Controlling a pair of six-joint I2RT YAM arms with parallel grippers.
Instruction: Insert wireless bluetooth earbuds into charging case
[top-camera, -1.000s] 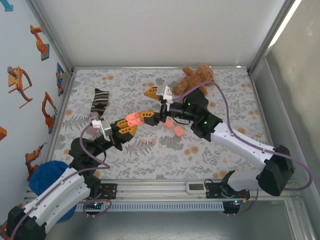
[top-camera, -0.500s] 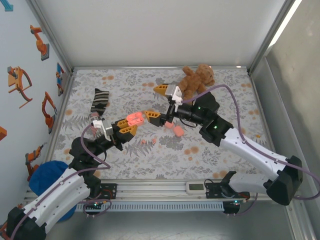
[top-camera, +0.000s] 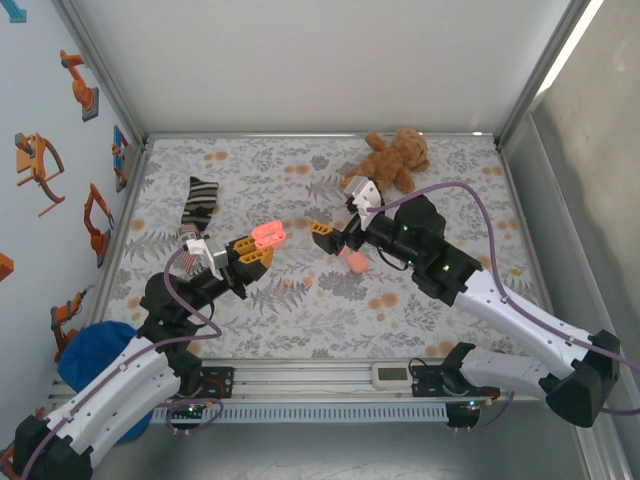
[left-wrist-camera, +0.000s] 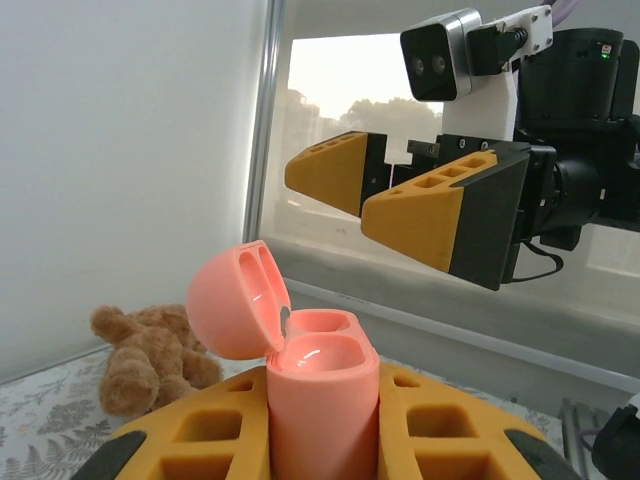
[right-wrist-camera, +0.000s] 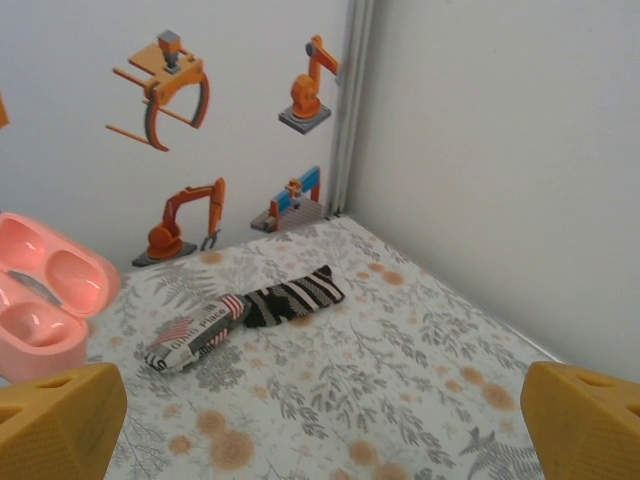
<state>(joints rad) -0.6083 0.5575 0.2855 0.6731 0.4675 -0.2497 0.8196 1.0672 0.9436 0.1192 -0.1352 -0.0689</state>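
Note:
My left gripper (top-camera: 252, 256) is shut on a salmon-pink charging case (top-camera: 268, 235), held upright above the cloth with its lid swung open. In the left wrist view the case (left-wrist-camera: 320, 350) stands between the orange fingers (left-wrist-camera: 190, 440), and its two wells look glossy; whether either holds an earbud I cannot tell. My right gripper (top-camera: 338, 207) hangs open and empty just right of the case, also visible facing it (left-wrist-camera: 390, 195). From the right wrist, the case (right-wrist-camera: 40, 295) sits at the left edge, wide of the open gripper (right-wrist-camera: 320, 430). Two tiny pink earbuds (top-camera: 290, 285) (top-camera: 308, 281) lie on the cloth below both grippers.
A second pink case (top-camera: 352, 262) lies on the cloth, half under the right arm. A brown teddy bear (top-camera: 392, 158) sits at the back right, a striped sock (top-camera: 197, 208) at the back left. Walls close three sides. A blue bundle (top-camera: 95, 355) lies off the table's left front.
My right gripper has drawn back to the right, away from the case, and opened wider. The left gripper has stayed in place and still grips the case.

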